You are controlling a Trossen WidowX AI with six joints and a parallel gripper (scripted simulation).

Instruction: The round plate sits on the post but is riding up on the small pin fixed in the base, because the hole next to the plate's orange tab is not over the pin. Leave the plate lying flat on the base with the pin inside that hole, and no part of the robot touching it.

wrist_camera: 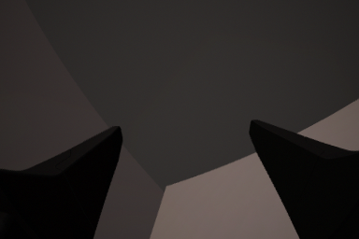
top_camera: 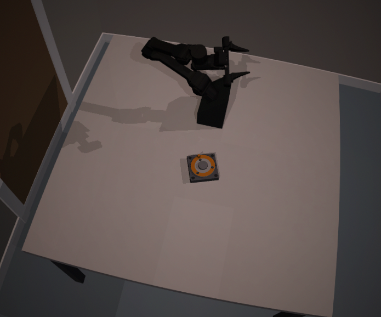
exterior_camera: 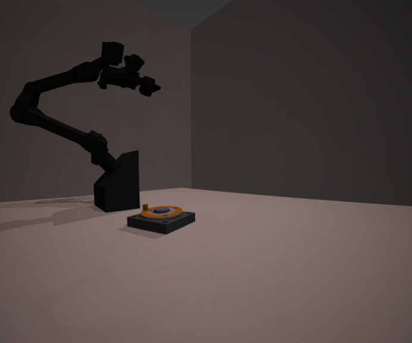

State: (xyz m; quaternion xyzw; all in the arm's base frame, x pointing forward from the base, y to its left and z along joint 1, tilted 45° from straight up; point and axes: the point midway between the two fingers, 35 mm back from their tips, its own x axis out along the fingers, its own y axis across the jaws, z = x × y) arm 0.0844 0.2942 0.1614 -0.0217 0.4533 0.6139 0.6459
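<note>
The round plate (top_camera: 192,166) (exterior_camera: 176,210), with an orange ring, sits around the grey post (top_camera: 203,165) (exterior_camera: 161,210) on the dark square base (top_camera: 204,180) (exterior_camera: 147,224). In the exterior view it looks slightly tilted, with a gap beneath its right side. Its orange tab (top_camera: 198,155) (exterior_camera: 144,207) is on the side toward the arm's foot, with a small dark hole beside it. The pin cannot be made out. My gripper (top_camera: 249,61) (exterior_camera: 152,75) (wrist_camera: 187,130) is open and empty, high above the table and far from the plate.
The arm's black foot (top_camera: 213,109) (exterior_camera: 121,188) stands on the table (top_camera: 268,204) (exterior_camera: 272,276), behind the base in the exterior view. The base has dark round marks at its corners. The wrist view shows walls and a table corner.
</note>
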